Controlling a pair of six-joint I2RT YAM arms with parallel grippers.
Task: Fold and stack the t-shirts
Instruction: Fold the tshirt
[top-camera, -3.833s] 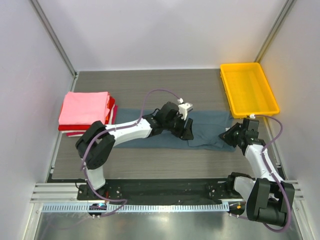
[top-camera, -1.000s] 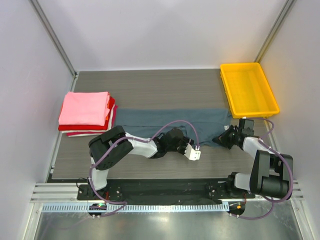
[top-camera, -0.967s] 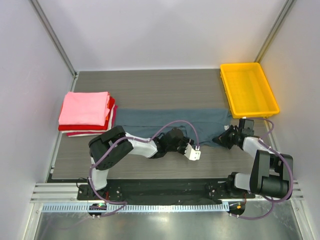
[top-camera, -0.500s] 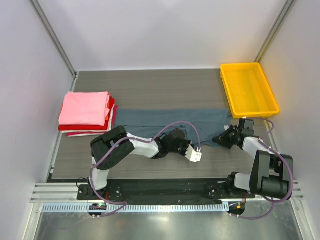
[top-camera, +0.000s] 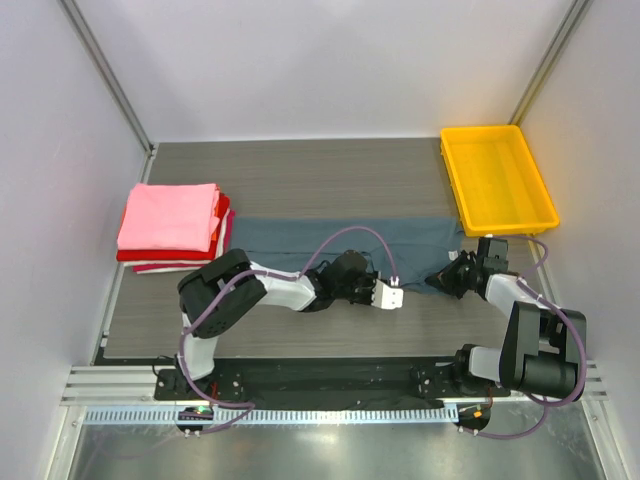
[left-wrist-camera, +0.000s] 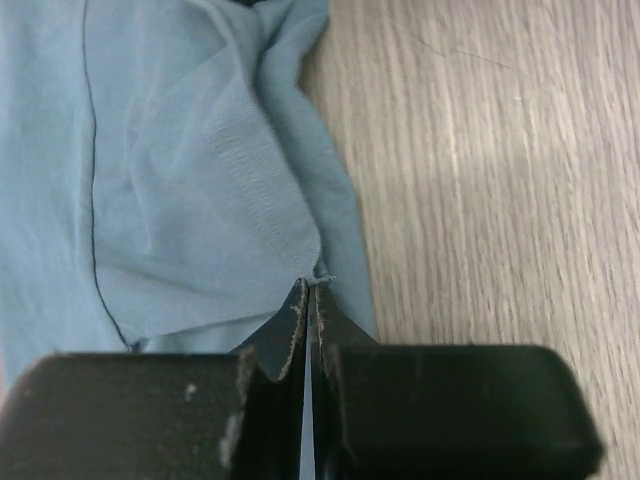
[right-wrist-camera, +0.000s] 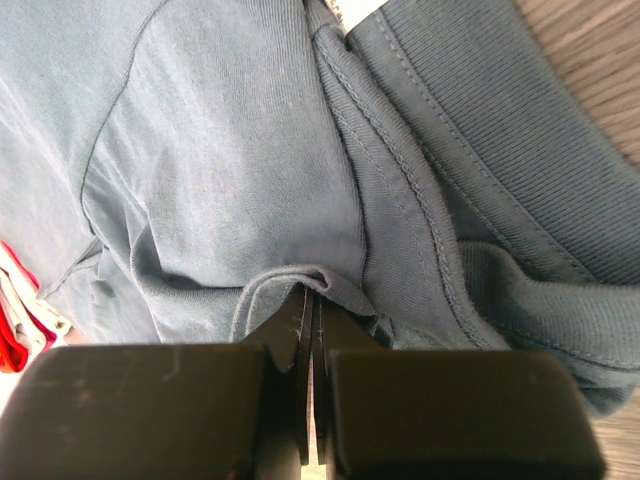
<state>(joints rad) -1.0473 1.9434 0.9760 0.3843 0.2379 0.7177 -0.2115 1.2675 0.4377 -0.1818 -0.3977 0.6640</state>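
1. L gripper (left-wrist-camera: 309, 295): jaws clamped tight. Tips meet on the near hem of the blue-grey tee (top-camera: 300, 238), and the thin cloth looks nipped between them. Loose thread right at the tips.
2. Rel. to L tips (wrist view): tee body spreads ahead and to the left, w/ a folded-over flap and a stitched hem running up from the tips. Bare wood-grain table (left-wrist-camera: 480, 150) ahead-right.
3. R gripper (right-wrist-camera: 310, 298): jaws clamped too, w/ a small raised pleat of the same tee bunched at the tips, so it's grasping the cloth.
4. Rel. to R tips (wrist view): ribbed collar band ahead-right, double-stitched seam straight ahead, smooth panel ahead-left.
5. Top view: tee lies flat as a long strip across mid-table. Both grippers sit on its near edge, L approx mid-right of the strip and R at the right end. The stretch of tee between them is in plain view.
6. Folded stack sits well left of L gripper: pink tee (top-camera: 168, 214) on top, red tee (top-camera: 222, 212) under it, then a white one, crimson tee at the bottom. It's just beside the strip's left end; can't tell if they touch.
7. Yellow tray (top-camera: 495, 175): beyond R gripper, far-right of table, touching the strip's right end.
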